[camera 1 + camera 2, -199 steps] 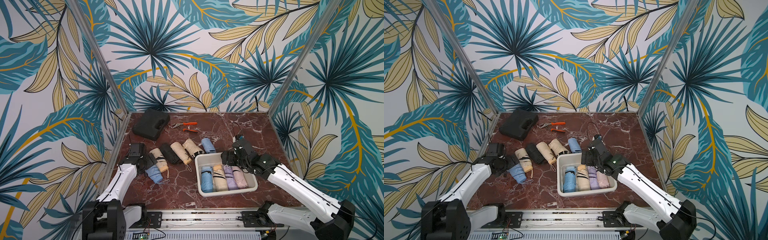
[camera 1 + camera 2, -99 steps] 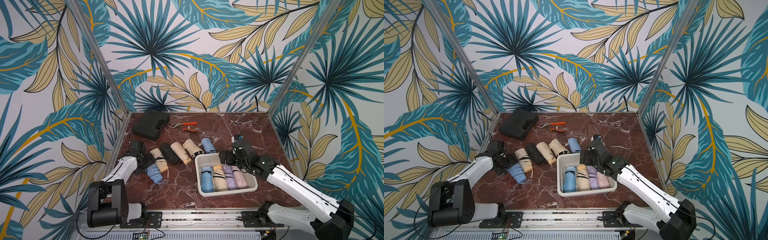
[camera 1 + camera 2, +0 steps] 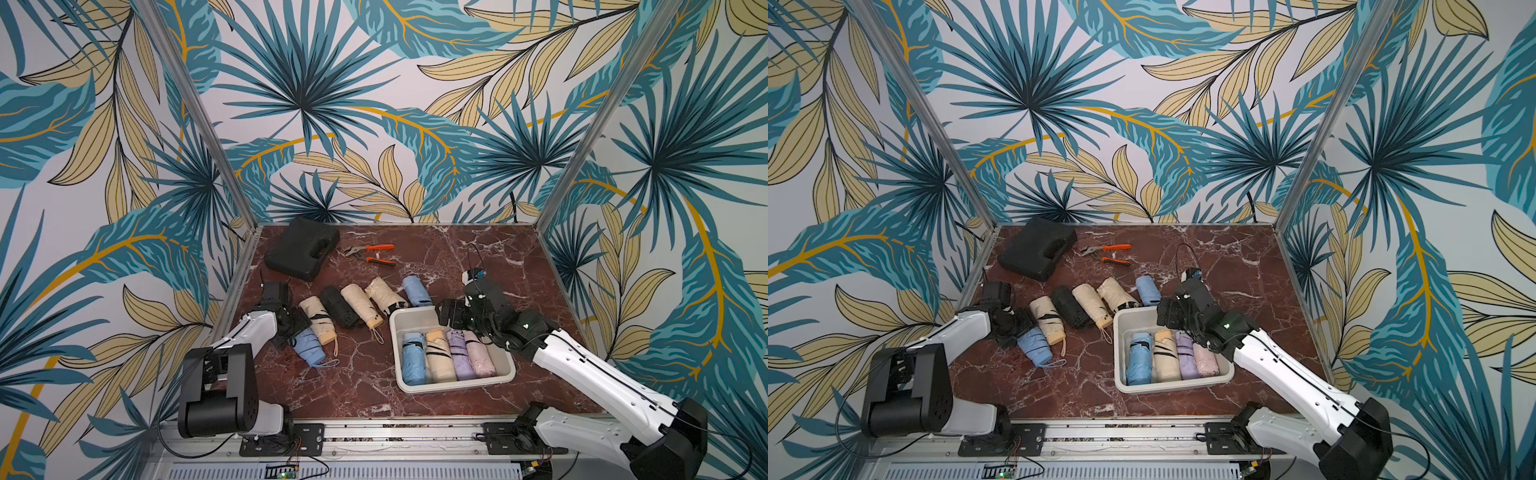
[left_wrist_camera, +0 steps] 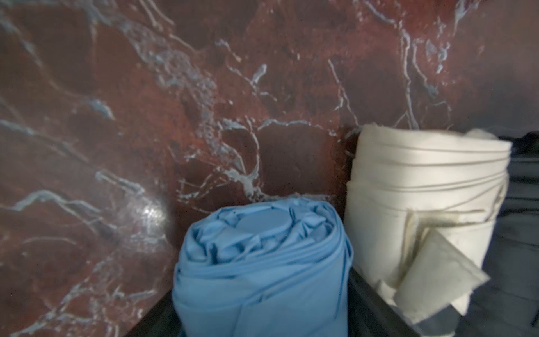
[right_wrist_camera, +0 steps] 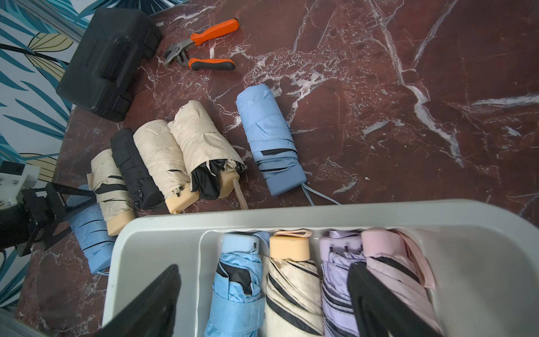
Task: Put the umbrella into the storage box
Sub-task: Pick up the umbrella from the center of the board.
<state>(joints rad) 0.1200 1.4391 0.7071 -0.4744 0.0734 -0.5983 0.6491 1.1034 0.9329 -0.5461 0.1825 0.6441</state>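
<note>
Left hand (image 3: 296,334) straddles the leftmost blue umbrella (image 3: 311,353) for pickup, grip unclear; right hand (image 3: 444,313) hangs wide over the storage box (image 5: 291,217).

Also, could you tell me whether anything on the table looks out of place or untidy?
Yes: the cream umbrella lying nearest the storage box has black lining bunched out at its handle end, so it looks loosely folded. Orange-handled pliers lie by the black case, unrelated to the umbrellas.

Blue folded umbrella (image 3: 309,352) lying flat, well apart from white storage box (image 3: 453,384).
</note>
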